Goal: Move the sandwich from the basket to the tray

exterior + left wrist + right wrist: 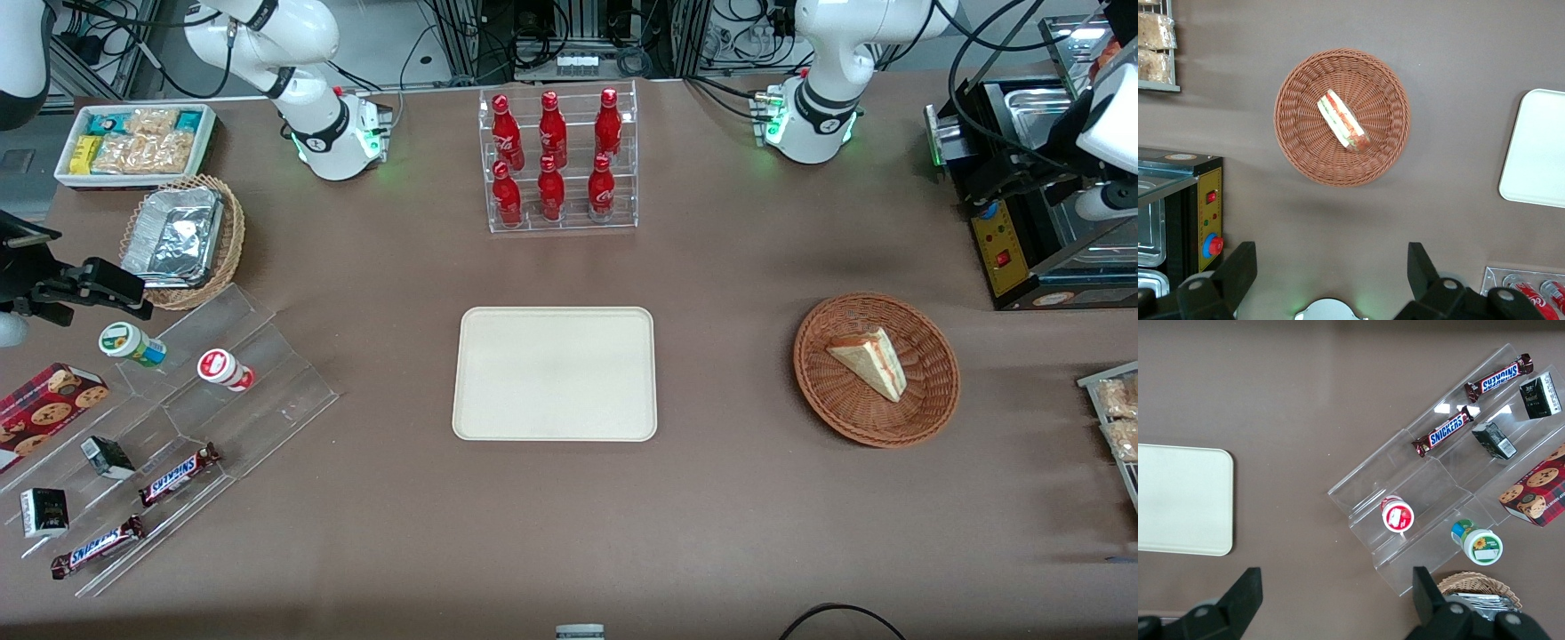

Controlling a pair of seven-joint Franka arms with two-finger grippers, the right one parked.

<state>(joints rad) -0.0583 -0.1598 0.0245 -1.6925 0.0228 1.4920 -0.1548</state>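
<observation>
Claw (1331,280) is held wide open and empty, high above the counter (1458,53). Sandwich (1343,121) is seen straight ahead in the basket (1305,153), long axis diagonal to the finger line; wrist rotation is judged necessary. Tray (1538,150) is empty.

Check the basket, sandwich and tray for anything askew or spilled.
Nothing stands out. The sandwich lies intact in the basket, the tray sits bare and flat, and the open gripper hovers high above the basket.
</observation>
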